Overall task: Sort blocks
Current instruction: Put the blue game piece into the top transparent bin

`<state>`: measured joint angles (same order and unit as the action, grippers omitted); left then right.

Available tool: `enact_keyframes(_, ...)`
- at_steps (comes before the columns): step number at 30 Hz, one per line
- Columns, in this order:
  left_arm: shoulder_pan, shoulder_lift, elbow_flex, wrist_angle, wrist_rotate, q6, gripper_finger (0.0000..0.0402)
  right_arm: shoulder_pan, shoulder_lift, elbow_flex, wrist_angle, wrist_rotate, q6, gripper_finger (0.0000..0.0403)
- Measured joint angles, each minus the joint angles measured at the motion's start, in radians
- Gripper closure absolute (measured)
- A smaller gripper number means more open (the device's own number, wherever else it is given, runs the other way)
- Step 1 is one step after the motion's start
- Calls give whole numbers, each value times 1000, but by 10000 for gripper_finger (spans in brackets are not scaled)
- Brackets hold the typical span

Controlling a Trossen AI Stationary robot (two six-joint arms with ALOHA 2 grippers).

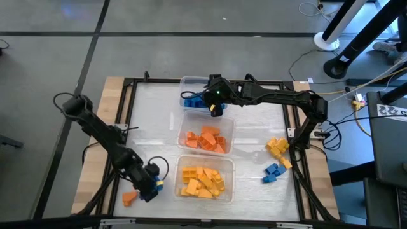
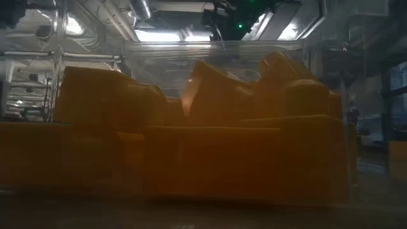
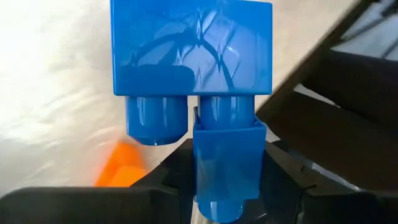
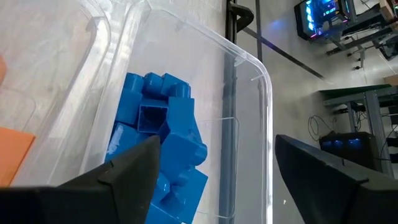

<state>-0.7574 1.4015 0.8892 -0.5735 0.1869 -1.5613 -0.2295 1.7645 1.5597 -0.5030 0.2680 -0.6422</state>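
Observation:
Three clear tubs stand in a row mid-table: the far tub point(image 1: 191, 83) holds blue blocks point(image 4: 163, 146), the middle tub point(image 1: 181, 130) orange blocks point(image 1: 206, 139), the near tub point(image 1: 179, 166) yellow blocks point(image 1: 202, 180). Loose yellow blocks point(image 1: 277, 146) and blue blocks point(image 1: 273, 172) lie on the table's right. My left gripper point(image 1: 151, 186) is at the near left, shut on a blue block point(image 3: 191, 50), with an orange block point(image 1: 129, 198) lying on the table beside it. My right gripper point(image 4: 214, 168) hangs open over the far tub, touching nothing. My left gripper pinches a narrow blue piece point(image 3: 227, 163) between its two fingers. A wider blue block with two round studs sits right beyond that piece and juts out past the fingertips. The blocks are lifted off the table.
The black frame point(image 1: 127, 108) runs around the white work mat. Bare mat lies between the tubs and the left frame, and between the tubs and the loose blocks. In the low view the near tub's yellow blocks point(image 2: 191, 146) fill the picture. Cables and stands lie beyond the table's right.

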Motion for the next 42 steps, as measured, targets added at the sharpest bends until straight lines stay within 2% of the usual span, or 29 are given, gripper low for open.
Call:
enact_keyframes(9, 77, 4, 0, -346, 26, -3, 276, 0, 0, 0, -1, 0, 0, 89)
enact_keyframes(11, 103, 18, 0, -397, 119, -7, 275, 0, 0, 0, -1, 0, 0, 89)
enact_keyframes(12, 119, 25, 0, -407, 197, -28, 275, 0, 0, 0, -1, 0, 0, 89)
enact_keyframes(14, 144, 30, 0, -386, 338, -28, 275, 0, 0, 0, -1, 0, 0, 89)
enact_keyframes(15, 150, 30, 0, -362, 371, 9, 275, 0, 0, 0, -1, 0, 0, 89)
enact_keyframes(18, 161, 30, 0, -276, 379, 175, 275, 0, 0, 0, -1, 0, 0, 89)
enact_keyframes(20, 176, 29, 0, -274, 379, 223, 273, 0, 0, 0, -1, 0, 0, 89)
enact_keyframes(28, 205, 28, 0, -547, 420, 296, 277, 0, 0, 0, -1, 0, 0, 89)
enact_keyframes(31, 205, 7, 0, -546, 437, 370, 274, 0, 0, 0, -1, 0, 1, 89)
enact_keyframes(38, 238, -89, 42, -501, 471, 378, 274, 0, -7, 0, -5, 0, -2, 89)
enact_keyframes(42, 278, -182, 106, -475, 430, 340, 274, 0, -29, 27, -49, 10, -63, 89)
